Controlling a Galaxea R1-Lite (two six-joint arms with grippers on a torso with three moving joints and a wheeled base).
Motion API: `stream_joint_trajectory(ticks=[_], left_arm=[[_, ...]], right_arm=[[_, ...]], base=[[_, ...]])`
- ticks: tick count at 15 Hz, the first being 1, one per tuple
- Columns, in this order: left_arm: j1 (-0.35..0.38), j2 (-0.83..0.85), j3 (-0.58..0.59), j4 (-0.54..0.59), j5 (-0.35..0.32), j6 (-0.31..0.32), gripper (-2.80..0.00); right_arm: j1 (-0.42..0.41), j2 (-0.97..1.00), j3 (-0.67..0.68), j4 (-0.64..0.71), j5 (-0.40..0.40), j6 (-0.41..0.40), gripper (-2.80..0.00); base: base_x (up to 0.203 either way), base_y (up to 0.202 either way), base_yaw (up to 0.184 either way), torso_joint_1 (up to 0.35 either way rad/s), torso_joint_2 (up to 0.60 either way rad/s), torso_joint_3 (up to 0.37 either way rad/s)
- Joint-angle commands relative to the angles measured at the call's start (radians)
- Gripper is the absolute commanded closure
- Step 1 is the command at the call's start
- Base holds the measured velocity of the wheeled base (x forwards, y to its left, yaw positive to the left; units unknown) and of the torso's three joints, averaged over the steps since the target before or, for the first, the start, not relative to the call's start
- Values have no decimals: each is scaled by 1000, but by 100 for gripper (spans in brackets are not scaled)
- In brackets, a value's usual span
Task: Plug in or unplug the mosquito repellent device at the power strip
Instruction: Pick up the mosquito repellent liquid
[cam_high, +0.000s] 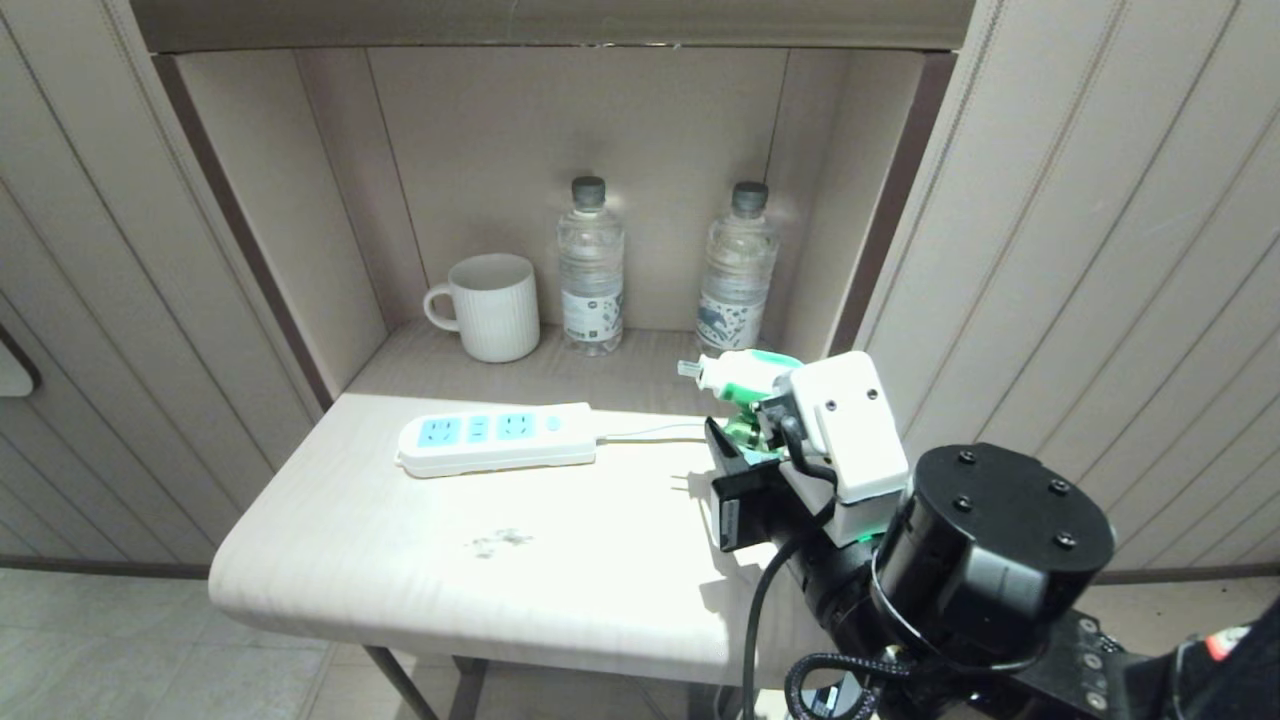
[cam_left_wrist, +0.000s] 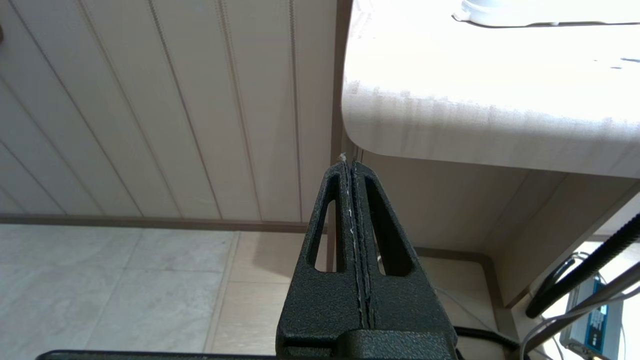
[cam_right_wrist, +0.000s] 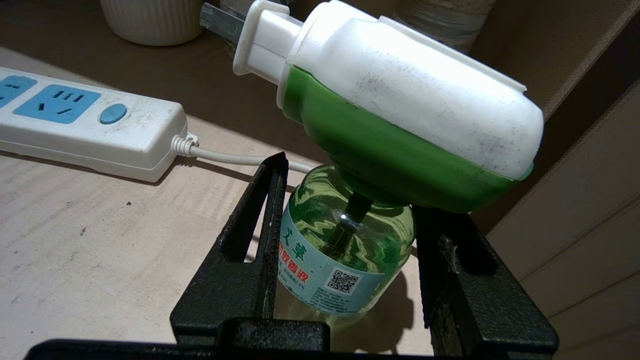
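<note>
My right gripper (cam_right_wrist: 345, 235) clamped on repellent bottle (cam_right_wrist: 345, 250), lifted clear near table's (cam_high: 350, 560) right edge, prongs (cam_right_wrist: 220, 22) aimed toward power strip (cam_high: 495, 438). Strip lies near table's middle, sockets unoccupied. My left gripper (cam_left_wrist: 351, 165) pressed together below table's front edge.

In the head view the right gripper (cam_high: 745, 440) and its wrist housing cover most of the mosquito repellent device (cam_high: 745, 375), at about three o'clock from the power strip (cam_high: 495, 438). The strip's cord (cam_high: 650, 432) vanishes behind that gripper. In the right wrist view the strip runs off the edge, and the bottle label's fine print is too small to read.
</note>
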Motion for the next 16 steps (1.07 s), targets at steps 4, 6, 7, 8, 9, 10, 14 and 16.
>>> stream_joint_trajectory(ticks=[4, 6, 7, 8, 9, 10, 14, 16], left_arm=[[0, 1, 0, 0, 0, 0, 0], [0, 1, 0, 0, 0, 0, 0], [0, 1, 0, 0, 0, 0, 0], [0, 1, 0, 0, 0, 0, 0], [0, 1, 0, 0, 0, 0, 0], [0, 1, 0, 0, 0, 0, 0], [0, 1, 0, 0, 0, 0, 0], [0, 1, 0, 0, 0, 0, 0]], right_arm=[[5, 1, 20, -25, -28, -46, 0], [18, 9, 33, -29, -33, -41, 0], [21, 12, 34, -39, -33, -41, 0], [27, 16, 35, -49, -33, -43, 0], [28, 18, 33, -56, -33, -44, 0], [28, 18, 33, -56, -33, -44, 0], [28, 15, 32, -56, -35, -47, 0], [32, 6, 30, -56, -36, -50, 0]], base=[[0, 0, 0, 0, 0, 0], [0, 0, 0, 0, 0, 0], [0, 0, 0, 0, 0, 0], [0, 0, 0, 0, 0, 0], [0, 0, 0, 0, 0, 0], [0, 0, 0, 0, 0, 0], [0, 0, 0, 0, 0, 0], [0, 0, 0, 0, 0, 0]])
